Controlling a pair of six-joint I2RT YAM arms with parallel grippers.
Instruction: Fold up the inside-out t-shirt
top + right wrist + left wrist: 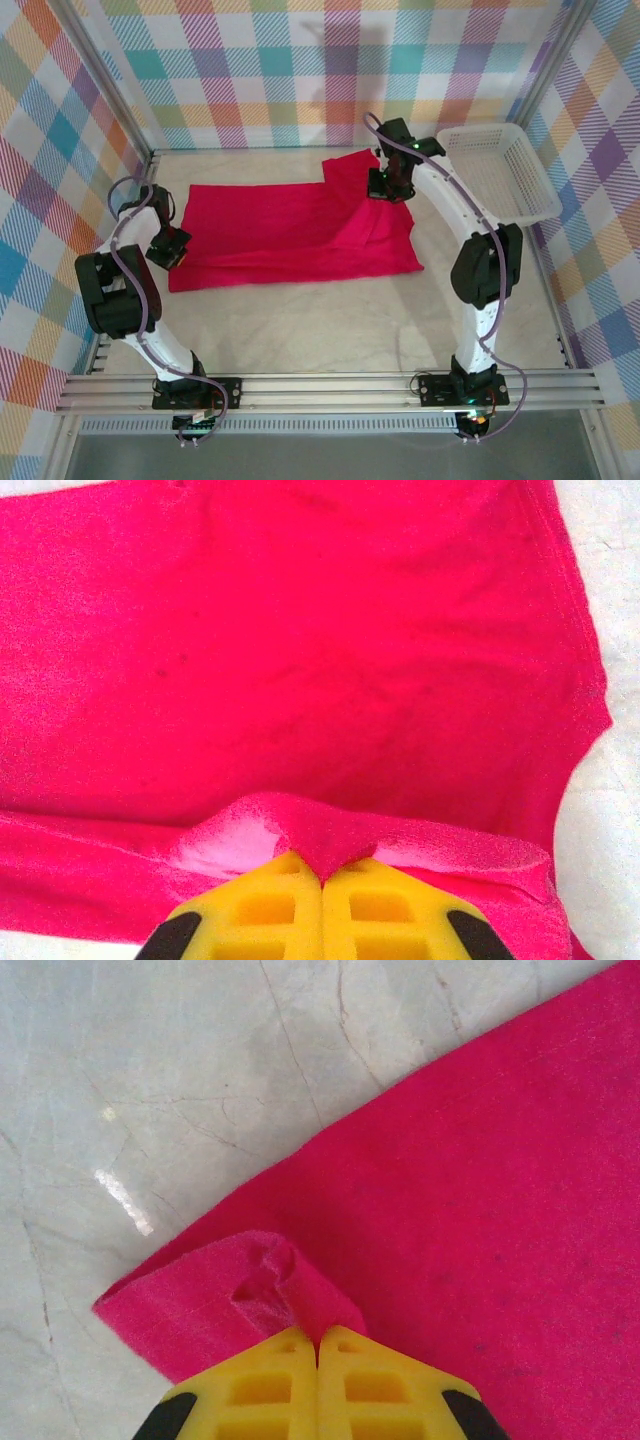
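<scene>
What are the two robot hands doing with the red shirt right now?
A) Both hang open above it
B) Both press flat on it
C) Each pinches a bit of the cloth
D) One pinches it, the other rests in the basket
C: the left hand and the right hand are each shut on a bunched fold of the red shirt.

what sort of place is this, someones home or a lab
Probably a robot lab cell, not a home: left arm and right arm bolted to an aluminium rail, plaid screens all round, a t-shirt laid out.
</scene>
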